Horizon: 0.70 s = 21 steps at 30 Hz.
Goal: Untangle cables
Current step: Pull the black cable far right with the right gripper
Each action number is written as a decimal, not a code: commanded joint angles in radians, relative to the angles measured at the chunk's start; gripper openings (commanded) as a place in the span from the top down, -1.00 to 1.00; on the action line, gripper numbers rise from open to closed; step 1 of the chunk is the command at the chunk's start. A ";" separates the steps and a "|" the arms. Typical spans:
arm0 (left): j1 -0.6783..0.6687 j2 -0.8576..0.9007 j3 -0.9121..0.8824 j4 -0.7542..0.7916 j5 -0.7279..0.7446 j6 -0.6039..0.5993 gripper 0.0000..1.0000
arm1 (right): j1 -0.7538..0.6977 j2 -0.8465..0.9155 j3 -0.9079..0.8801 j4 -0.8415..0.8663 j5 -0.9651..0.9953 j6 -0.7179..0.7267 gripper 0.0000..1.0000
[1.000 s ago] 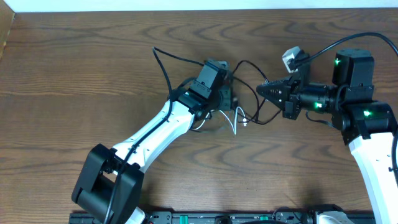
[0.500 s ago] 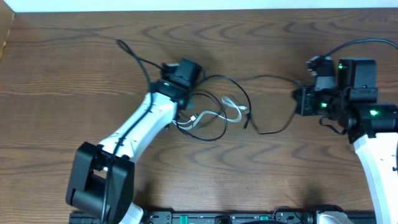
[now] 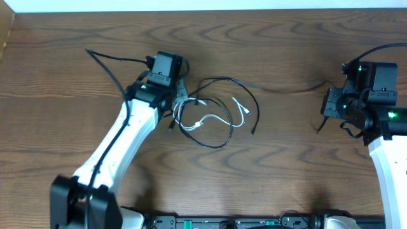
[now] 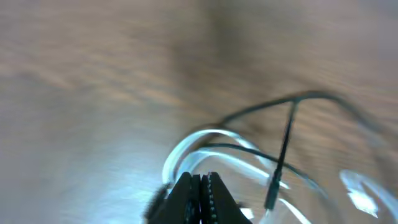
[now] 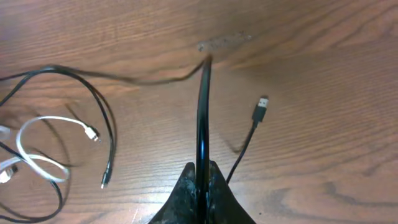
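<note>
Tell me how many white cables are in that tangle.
1. The white cable loops through the middle of the black cables, just right of the left pincer. Another could be hidden under that arm.

You are at a robotics lab bench. A plain wood-grain counter (image 3: 286, 165) carries a white-and-black left arm (image 3: 121, 143) and right arm (image 3: 388, 165), green status lights glow on the right one, a black rail (image 3: 222, 222) lines the near edge, and thin cables (image 5: 202, 112) lie loose.
</note>
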 commanded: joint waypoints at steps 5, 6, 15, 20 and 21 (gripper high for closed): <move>-0.019 -0.150 0.004 0.089 0.327 0.089 0.85 | -0.004 -0.016 0.010 -0.006 0.015 0.024 0.98; -0.023 -0.158 0.004 0.080 0.327 0.093 0.85 | -0.005 -0.016 0.010 -0.009 0.019 0.027 0.98; -0.023 -0.108 0.003 -0.120 0.327 0.092 0.84 | -0.015 -0.016 0.008 0.087 0.215 0.156 0.98; -0.023 -0.068 0.003 -0.202 0.327 0.092 0.84 | -0.089 -0.018 0.008 0.251 0.254 0.167 0.98; -0.023 -0.061 0.003 -0.215 0.328 0.092 0.84 | -0.116 -0.018 0.008 0.260 0.256 0.190 0.98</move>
